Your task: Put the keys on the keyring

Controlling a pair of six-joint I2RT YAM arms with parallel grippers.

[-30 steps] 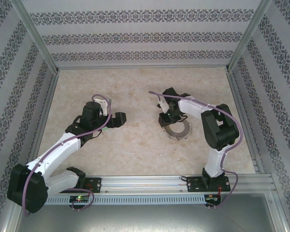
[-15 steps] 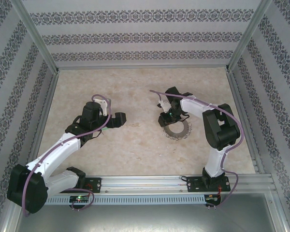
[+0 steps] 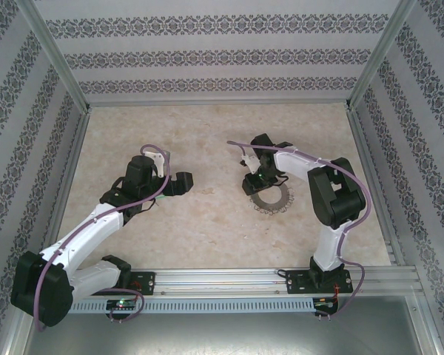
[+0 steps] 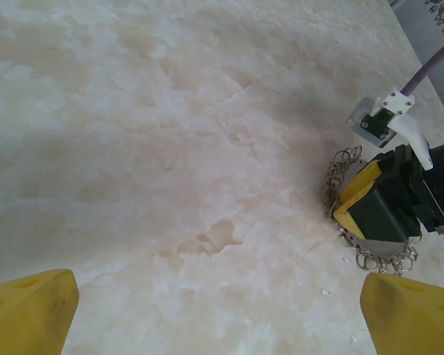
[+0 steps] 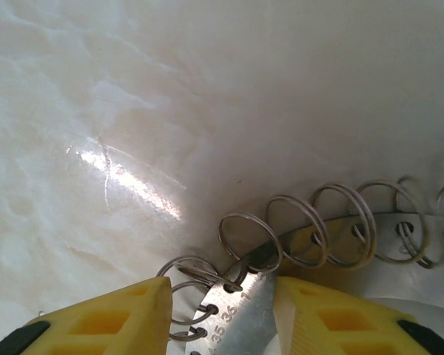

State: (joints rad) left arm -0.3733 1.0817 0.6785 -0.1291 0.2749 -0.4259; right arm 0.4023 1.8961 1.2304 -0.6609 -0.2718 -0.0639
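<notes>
The keyring (image 3: 270, 200), a flat metal ring fringed with small wire loops, was seen lying on the marbled table (image 3: 207, 229), right of centre. Its rim lay between the partly open fingers of the right gripper (image 5: 222, 296). The left gripper (image 4: 220, 314) was held wide open and empty, well apart to the left.

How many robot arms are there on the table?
2. The white-and-black left arm reaches in from the near left; the white-and-black right arm bends down over the fringed dark-grey metal keyring, right of centre. None seems hidden.
</notes>
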